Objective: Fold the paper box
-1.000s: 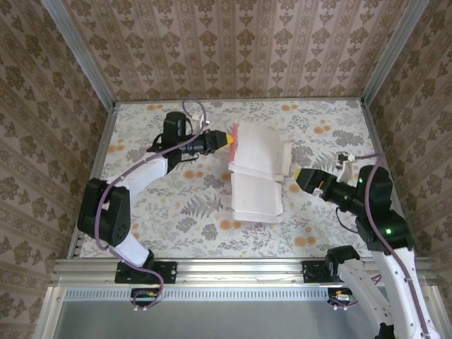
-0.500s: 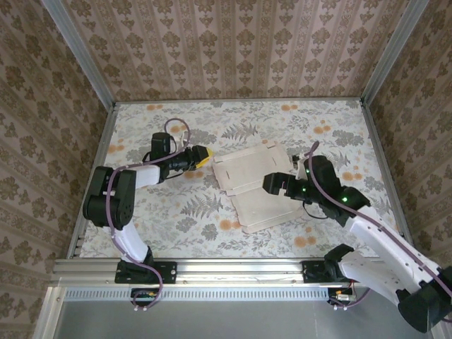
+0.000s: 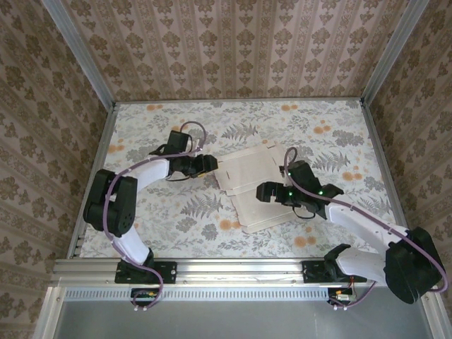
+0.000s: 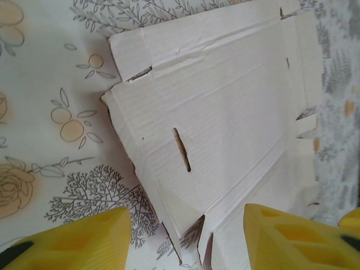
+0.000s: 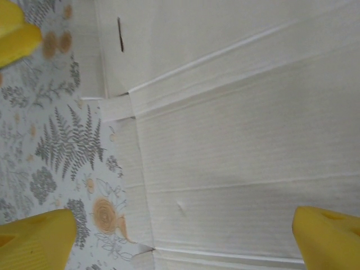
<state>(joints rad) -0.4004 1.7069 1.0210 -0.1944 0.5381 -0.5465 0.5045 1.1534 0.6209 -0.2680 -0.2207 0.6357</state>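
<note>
The paper box (image 3: pixel 253 189) lies flat at the middle of the desk (image 3: pixel 318 120). The left arm (image 3: pixel 145 171) reaches in from the lower left and ends just beside the box's left edge. The right arm (image 3: pixel 357 217) crosses from the lower right and ends above the box. Bare desk runs across the top of the frame, down the right side, and at lower centre between the arms. Patterned walls (image 3: pixel 233 49) close three sides, and a metal rail (image 3: pixel 233 268) bounds the bottom. In the left wrist view the yellow fingers (image 4: pixel 84 239) stand apart, with bare desk left of the box.
</note>
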